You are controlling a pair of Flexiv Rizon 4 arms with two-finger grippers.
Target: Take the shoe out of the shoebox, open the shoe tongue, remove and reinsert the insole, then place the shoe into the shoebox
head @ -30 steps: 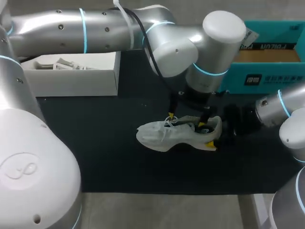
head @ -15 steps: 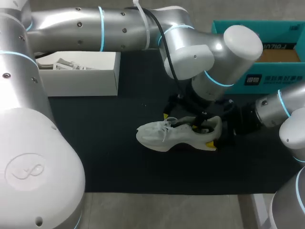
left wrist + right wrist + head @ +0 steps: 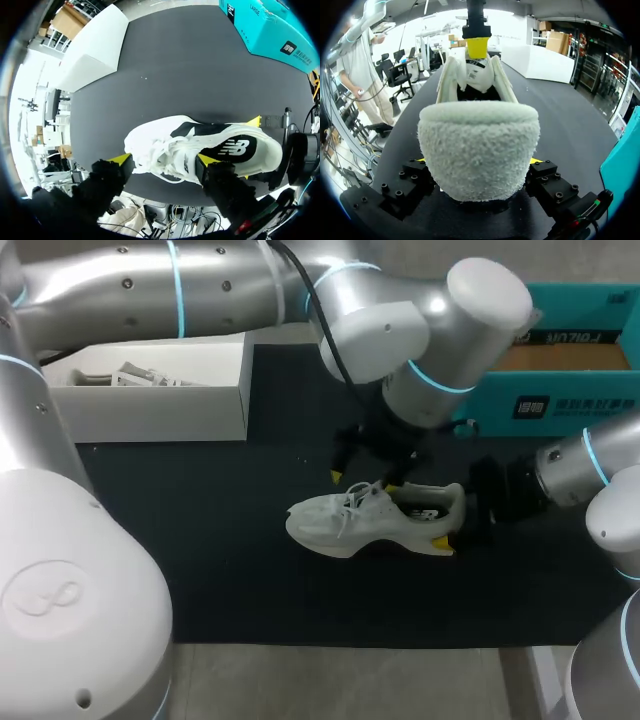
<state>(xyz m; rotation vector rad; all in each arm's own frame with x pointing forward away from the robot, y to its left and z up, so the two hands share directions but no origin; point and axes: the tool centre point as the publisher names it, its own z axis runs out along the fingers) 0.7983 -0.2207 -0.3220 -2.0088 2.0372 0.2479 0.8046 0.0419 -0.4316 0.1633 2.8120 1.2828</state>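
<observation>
— Where's your shoe [image 3: 370,525]?
— On the black mat [image 3: 200,540], toe left, just near of the teal shoebox [image 3: 575,405]. Your right gripper [image 3: 477,161] is clamped on the heel. Your left gripper [image 3: 163,160] hangs over the laces, fingers apart.

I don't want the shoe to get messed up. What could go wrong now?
The left gripper is open astride the laces of the white shoe; closing there, it might just snag a lace. The right gripper pinches only the heel, so a hard tug could twist or tip the shoe loose.
</observation>
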